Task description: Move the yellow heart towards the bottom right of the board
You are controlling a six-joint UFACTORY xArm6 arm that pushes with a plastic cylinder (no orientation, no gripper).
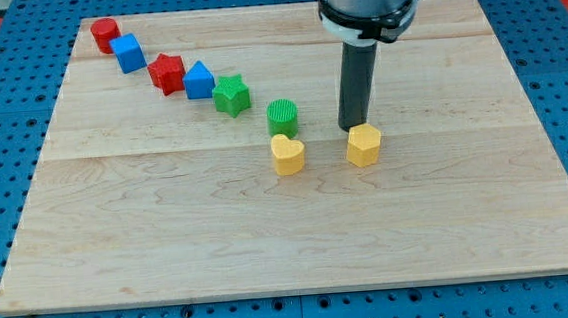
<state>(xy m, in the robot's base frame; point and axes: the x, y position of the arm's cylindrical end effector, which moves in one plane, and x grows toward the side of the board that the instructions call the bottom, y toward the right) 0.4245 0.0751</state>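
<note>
The arm carries no jaws at all, so nothing opens or closes: it ends in a dark rod, and the tip (351,126) stands on the board (528,212) just above the yellow hexagon (363,145), touching it or nearly so; the view does not settle which.

The yellow heart (288,155) lies near the board's middle, to the view's left of the tip and slightly below it, apart from it. The hexagon sits between the heart and the open wood to the view's right. The green cylinder (282,117) stands just above the heart, touching or almost touching it.

The heart looks like a small, rigid, light block with smooth sides, so it should slide easily on the wood and not deform. It cannot be gripped, only pushed. The contact point that suits the task is probably its upper-left flank, so the shove runs toward the view's bottom right. The lobed, rounded outline may let the heart spin or slip off the tip if the push is off centre. The cylinder crowds that upper side, and the hexagon sits near the likely path, so either could be knocked.

A diagonal row of other blocks runs off toward the view's top left, well clear of the tip: green star (230,95), blue block (198,81), red star (167,73), blue cube (127,53), red cylinder (105,34).
</note>
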